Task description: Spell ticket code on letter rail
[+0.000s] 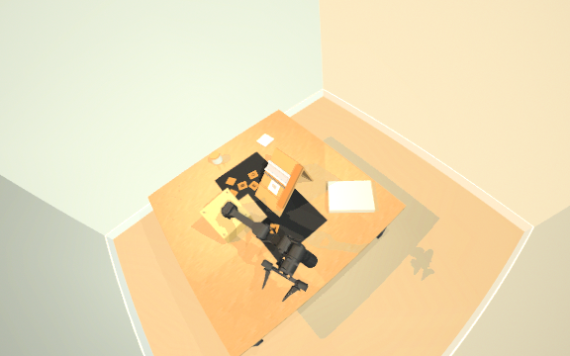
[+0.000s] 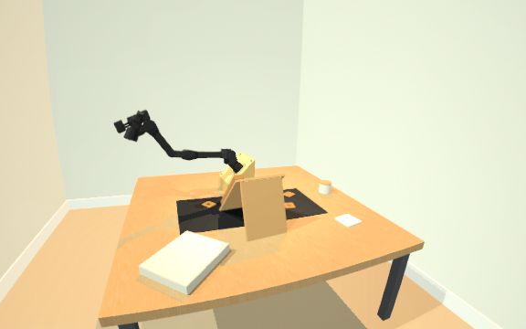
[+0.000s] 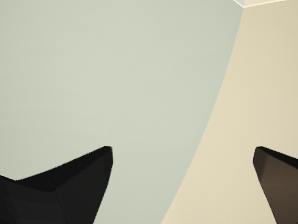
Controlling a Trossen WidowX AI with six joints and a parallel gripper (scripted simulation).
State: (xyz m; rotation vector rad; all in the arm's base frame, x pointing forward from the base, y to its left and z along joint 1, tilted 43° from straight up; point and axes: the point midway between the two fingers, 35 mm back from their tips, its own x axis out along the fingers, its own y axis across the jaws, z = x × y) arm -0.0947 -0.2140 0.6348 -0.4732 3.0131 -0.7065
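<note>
The board (image 1: 287, 158) (image 2: 264, 207) stands tilted on a black mat (image 1: 315, 220) (image 2: 310, 206). In the top view its face bears a pale strip (image 1: 277, 173), a white piece with a small mark (image 1: 274, 187) and an orange ledge (image 1: 290, 187); which is the rail or ticket, and any lettering, cannot be made out. Several orange tiles lie on the mat left of the board, one of them here (image 1: 252, 174) (image 2: 289, 194). Another tile (image 1: 274, 228) (image 2: 208, 204) lies apart on the other side, beneath the arm in the top view. My gripper (image 1: 274, 294) (image 3: 183, 148) is open and empty, raised away from board and tiles.
A yellow block (image 1: 216, 218) (image 2: 246, 164) carries the arm base. A thick white slab (image 1: 350, 196) (image 2: 183, 260) lies beyond the board. A white square (image 1: 265, 139) (image 2: 348, 220) and a small round jar (image 1: 217, 159) (image 2: 324, 187) stand near the table edge.
</note>
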